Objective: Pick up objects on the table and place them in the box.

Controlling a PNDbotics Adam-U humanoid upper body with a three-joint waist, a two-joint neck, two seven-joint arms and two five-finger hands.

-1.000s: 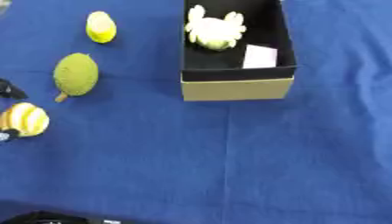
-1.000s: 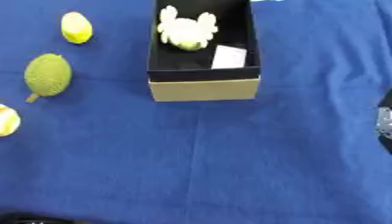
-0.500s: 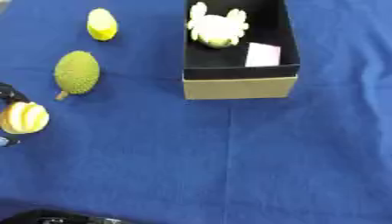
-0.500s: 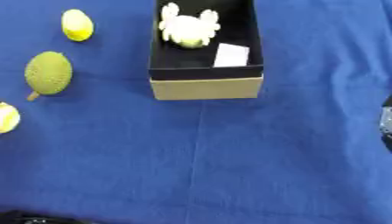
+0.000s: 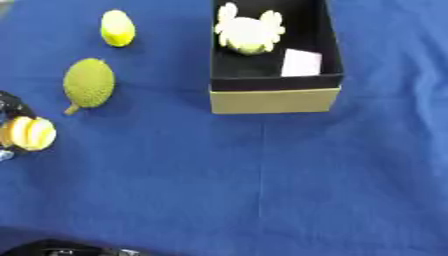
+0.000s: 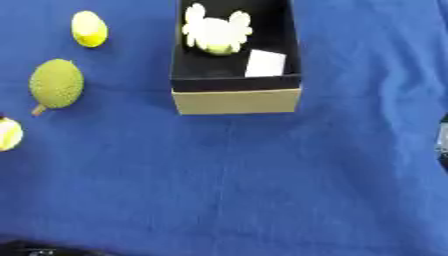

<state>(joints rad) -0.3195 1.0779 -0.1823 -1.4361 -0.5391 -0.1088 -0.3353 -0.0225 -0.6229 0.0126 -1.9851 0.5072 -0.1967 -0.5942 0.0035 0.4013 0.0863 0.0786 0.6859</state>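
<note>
My left robot hand (image 5: 10, 107) sits at nine o'clock against the striped yellow fruit (image 5: 28, 133); I can't tell its grasp. The right is barely visible. The box (image 5: 273, 99) waits at twelve.

The black box (image 5: 273, 100) holds a pale crab toy (image 5: 249, 33) and a white card (image 5: 302, 62). Left of the box lie a lemon (image 5: 117, 28) and a green durian (image 5: 88, 84).

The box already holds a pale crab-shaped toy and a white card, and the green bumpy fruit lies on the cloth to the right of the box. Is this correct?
Not quite. The green bumpy fruit lies left of the box, as the left eye view shows. The pale crab-shaped toy and white card are indeed inside.
</note>
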